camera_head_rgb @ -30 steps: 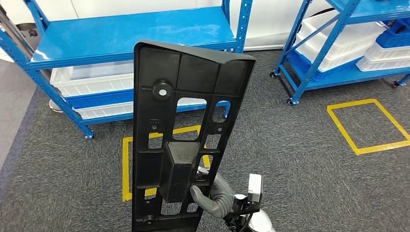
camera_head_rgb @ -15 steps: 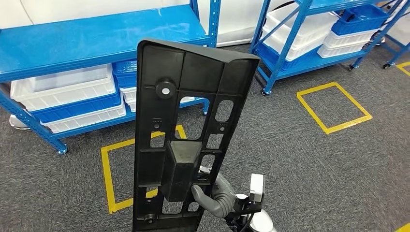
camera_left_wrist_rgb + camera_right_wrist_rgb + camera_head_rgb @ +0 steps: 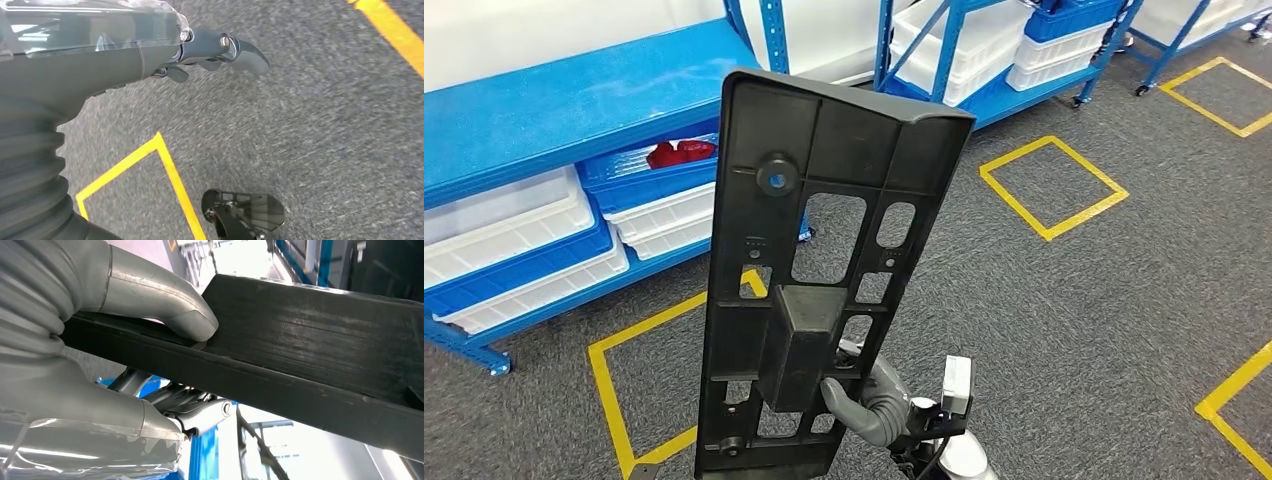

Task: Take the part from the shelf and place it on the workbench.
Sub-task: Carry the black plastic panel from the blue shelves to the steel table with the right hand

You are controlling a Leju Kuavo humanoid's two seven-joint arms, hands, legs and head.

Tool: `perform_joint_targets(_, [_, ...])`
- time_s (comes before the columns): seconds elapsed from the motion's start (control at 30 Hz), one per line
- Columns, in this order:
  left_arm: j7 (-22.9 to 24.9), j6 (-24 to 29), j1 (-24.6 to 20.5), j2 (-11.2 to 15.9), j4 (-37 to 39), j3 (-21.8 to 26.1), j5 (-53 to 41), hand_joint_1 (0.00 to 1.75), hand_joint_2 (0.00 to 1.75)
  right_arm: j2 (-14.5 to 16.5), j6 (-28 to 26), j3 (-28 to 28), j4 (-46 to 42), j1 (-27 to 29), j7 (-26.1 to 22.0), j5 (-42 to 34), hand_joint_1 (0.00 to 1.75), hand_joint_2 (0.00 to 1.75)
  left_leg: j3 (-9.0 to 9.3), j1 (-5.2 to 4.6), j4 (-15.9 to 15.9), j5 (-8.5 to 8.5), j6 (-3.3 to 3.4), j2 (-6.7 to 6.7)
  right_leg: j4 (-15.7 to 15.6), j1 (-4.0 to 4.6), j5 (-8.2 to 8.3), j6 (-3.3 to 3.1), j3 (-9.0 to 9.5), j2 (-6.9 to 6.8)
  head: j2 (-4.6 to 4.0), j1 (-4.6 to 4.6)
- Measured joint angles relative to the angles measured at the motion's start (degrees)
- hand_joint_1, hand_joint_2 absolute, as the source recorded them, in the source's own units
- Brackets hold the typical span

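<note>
The part (image 3: 824,250) is a long black plastic panel with ribs and cut-outs, standing upright close in front of me in the head view. My right hand (image 3: 869,405) grips it near its lower end, thumb on the raised block. In the right wrist view the grey thumb (image 3: 185,315) presses on the part's edge (image 3: 310,340), with the darker fingers (image 3: 200,415) on the other side. My left hand (image 3: 150,55) hangs over the grey carpet with nothing in it and its fingers extended.
A blue shelf rack (image 3: 544,110) stands at the left with white and blue bins (image 3: 514,250) beneath; one blue bin holds something red (image 3: 679,152). A second rack (image 3: 984,50) with bins is at the back right. Yellow tape squares (image 3: 1049,185) mark the carpet.
The whole scene has slid left across the head view, so the camera has turned right. The part stays upright in my right hand, held the same way.
</note>
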Motion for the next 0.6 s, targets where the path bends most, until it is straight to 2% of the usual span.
perform_joint_targets(0.03, [0.4, 0.0, 0.2, 0.0, 0.0, 0.0, -0.1, 0.00, 1.75, 0.0, 0.1, 0.0, 0.1, 0.1, -0.1, -0.2, 1.75, 1.75, 1.73, 0.22, -3.9, 2.04, -0.12, -0.98, 0.5, -0.14, -0.29, 0.28, -0.08, 0.79, 0.00, 0.00])
perform_joint_targets(0.07, [1.0, 0.1, 0.5, 0.1, 0.0, 0.0, -0.2, 0.00, 1.75, 0.0, 0.2, 0.0, 0.3, 0.2, -0.4, -0.4, 1.75, 1.75, 3.33, 0.45, -7.5, 3.35, -0.14, -2.51, 1.2, -0.18, -0.60, 0.62, -0.38, 1.58, 0.00, 0.00])
perform_joint_targets(0.1, [1.7, 0.1, 0.9, 0.1, 0.0, -0.1, -0.3, 0.00, 1.75, 0.0, 0.3, 0.0, 0.4, 0.3, -0.6, -0.6, 1.75, 1.75, 4.33, 0.60, -9.8, 3.82, 0.02, -3.82, 1.7, -0.26, -0.78, 0.96, -0.79, 2.28, 0.00, -0.01])
perform_joint_targets(0.13, [2.7, 0.3, 1.3, 0.1, 0.0, -0.1, -0.3, 0.00, 1.75, 0.1, 0.5, 0.0, 0.5, 0.5, -0.9, -0.7, 1.75, 1.75, 4.72, 0.61, -10.7, 3.60, 0.32, -4.75, 2.1, -0.31, -0.84, 1.34, -1.25, 2.95, 0.00, -0.01])
perform_joint_targets(0.17, [3.8, 0.5, 1.7, 0.1, 0.0, -0.1, -0.4, 0.00, 1.75, 0.1, 0.7, 0.0, 0.6, 0.7, -1.1, -0.8, 1.75, 1.75, 4.72, 0.47, -10.8, 3.35, 0.71, -4.83, 2.3, -0.37, -0.75, 1.73, -1.64, 3.63, 0.00, -0.01])
perform_joint_targets(0.2, [4.7, 0.6, 2.0, 0.1, 0.0, -0.1, -0.4, 0.00, 1.75, 0.1, 0.8, 0.0, 0.6, 0.9, -1.3, -0.8, 1.75, 1.75, 4.71, 0.50, -10.7, 3.42, 1.17, -4.19, 2.2, -0.48, -0.62, 2.09, -1.87, 4.28, 0.00, -0.01])
perform_joint_targets(0.23, [5.5, 0.8, 2.1, 0.2, 0.0, -0.1, -0.5, 0.00, 1.75, 0.1, 0.8, 0.0, 0.7, 1.2, -1.4, -0.9, 1.75, 1.75, 4.79, 0.53, -10.9, 3.53, 1.57, -3.53, 2.4, -0.46, -0.71, 2.41, -2.05, 3.99, 0.00, 0.00])
perform_joint_targets(0.3, [6.3, 1.1, 2.3, 0.3, -0.1, -0.1, -0.9, 0.00, 1.75, 0.1, 0.8, 0.0, 0.7, 1.4, -1.6, -0.9, 1.75, 1.75, 5.02, 0.71, -11.4, 3.71, 2.33, -2.12, 5.4, -0.36, -2.42, 2.99, -3.58, 1.03, 0.00, 0.05])
perform_joint_targets(0.33, [6.5, 1.3, 2.4, 0.4, -0.2, -0.2, -1.2, 0.00, 1.75, 0.1, 0.8, 0.0, 0.7, 1.5, -1.6, -0.9, 1.75, 1.75, 5.10, 0.54, -11.4, 3.67, 2.58, -1.36, 8.6, -0.41, -4.04, 3.24, -5.17, -1.04, 0.00, 0.08])
perform_joint_targets(0.37, [6.7, 1.4, 2.6, 0.5, -0.2, -0.2, -1.5, 0.00, 1.75, 0.1, 0.8, 0.0, 0.7, 1.5, -1.6, -0.9, 1.75, 1.75, 5.13, 0.38, -11.4, 3.58, 2.75, -0.56, 12.6, -0.56, -5.80, 3.49, -7.22, -2.40, 0.00, 0.09])
perform_joint_targets(0.4, [6.8, 1.5, 2.8, 0.5, -0.2, -0.2, -1.6, 0.00, 1.75, 0.1, 0.8, 0.0, 0.8, 1.6, -1.6, -0.9, 1.75, 1.75, 5.15, 0.23, -11.4, 3.49, 2.81, 0.26, 16.2, -0.74, -7.12, 3.68, -9.16, -3.00, 0.00, 0.09])
perform_joint_targets(0.43, [6.9, 1.5, 2.9, 0.5, -0.3, -0.3, -1.7, 0.00, 1.75, 0.1, 0.8, 0.0, 0.8, 1.8, -1.7, -0.9, 1.75, 1.75, 5.18, 0.14, -11.4, 3.38, 2.82, 1.06, 18.5, -0.87, -7.58, 3.77, -10.44, -3.25, 0.00, 0.09])
perform_joint_targets(0.47, [6.9, 1.5, 3.0, 0.6, -0.3, -0.3, -1.7, 0.00, 1.75, 0.1, 0.8, 0.0, 0.9, 1.9, -1.7, -0.9, 1.75, 1.75, 5.27, 0.09, -11.4, 3.26, 2.80, 1.82, 18.7, -0.94, -6.94, 3.77, -10.65, -3.38, 0.00, 0.09])
perform_joint_targets(0.5, [6.9, 1.5, 3.0, 0.6, -0.3, -0.3, -1.7, 0.00, 1.75, 0.1, 0.8, 0.0, 1.0, 2.0, -1.7, -0.9, 1.75, 1.75, 5.43, 0.06, -11.4, 3.11, 2.73, 2.49, 16.6, -0.93, -5.34, 3.63, -9.62, -3.60, 0.00, 0.09])
perform_joint_targets(0.53, [6.9, 1.5, 2.9, 0.6, -0.3, -0.3, -1.7, 0.00, 1.75, 0.1, 0.8, 0.0, 1.0, 2.0, -1.7, -0.9, 1.75, 1.75, 5.69, 0.01, -11.4, 2.94, 2.64, 3.10, 12.7, -0.80, -3.20, 3.28, -7.59, -4.29, 0.00, 0.09])
perform_joint_targets(0.6, [6.9, 1.5, 2.9, 0.6, -0.3, -0.4, -1.7, 0.00, 1.75, 0.1, 0.8, 0.0, 1.0, 1.9, -1.7, -0.9, 1.75, 1.75, 6.22, -0.20, -11.4, 2.52, 2.26, 4.15, 5.1, -0.11, -0.67, 2.34, -3.57, -6.72, 0.00, 0.09])
